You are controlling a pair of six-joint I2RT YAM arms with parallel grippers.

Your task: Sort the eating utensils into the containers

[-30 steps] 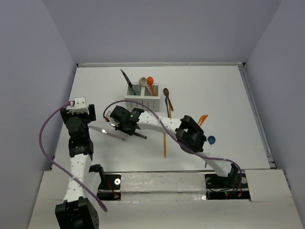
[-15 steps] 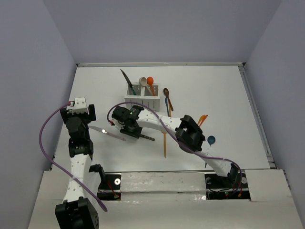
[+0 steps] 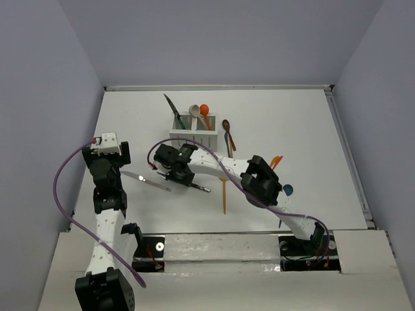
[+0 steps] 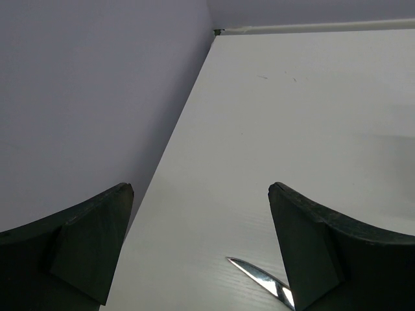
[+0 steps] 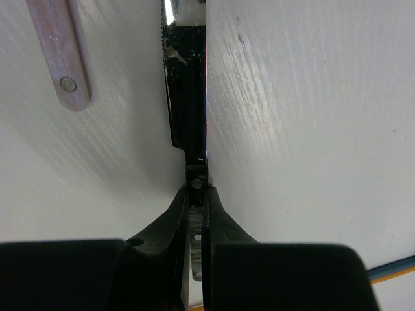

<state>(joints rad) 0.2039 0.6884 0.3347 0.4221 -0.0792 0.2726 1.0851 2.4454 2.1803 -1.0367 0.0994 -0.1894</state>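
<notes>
Cutlery is split between the white bench (image 3: 298, 116) and a small white slotted caddy (image 3: 193, 137) standing toward the far side. A black knife (image 3: 170, 107) leans out of the caddy's left end, with a white spoon (image 3: 194, 111) and an orange spoon (image 3: 204, 110) upright to its right. Just right of the caddy, a brown spoon (image 3: 225, 123) and a dark blue utensil (image 3: 228, 150) lie side by side on the bench.

The right arm reaches across the middle of the bench toward the left and crosses over a long orange fork (image 3: 224, 194). A second orange piece (image 3: 277, 161) pokes out beside the arm's elbow, and a teal spoon (image 3: 287, 190) shows its bowl at the arm's far edge and its handle's tip at the near edge.

The right claw (image 5: 196, 197) is clamped on the end of a black-handled serrated knife (image 5: 187, 97), which points away from the fingers, low against the bench — whether it touches I cannot tell. Just beside it lies a pink-handled knife (image 5: 58, 52), its riveted handle end close to the black handle but apart from it.

The left claw (image 4: 200, 194) hangs near the bench's left edge with its fingers wide apart and nothing between them. The pink-handled knife's silver blade tip shows on the bench below, near the right finger.
</notes>
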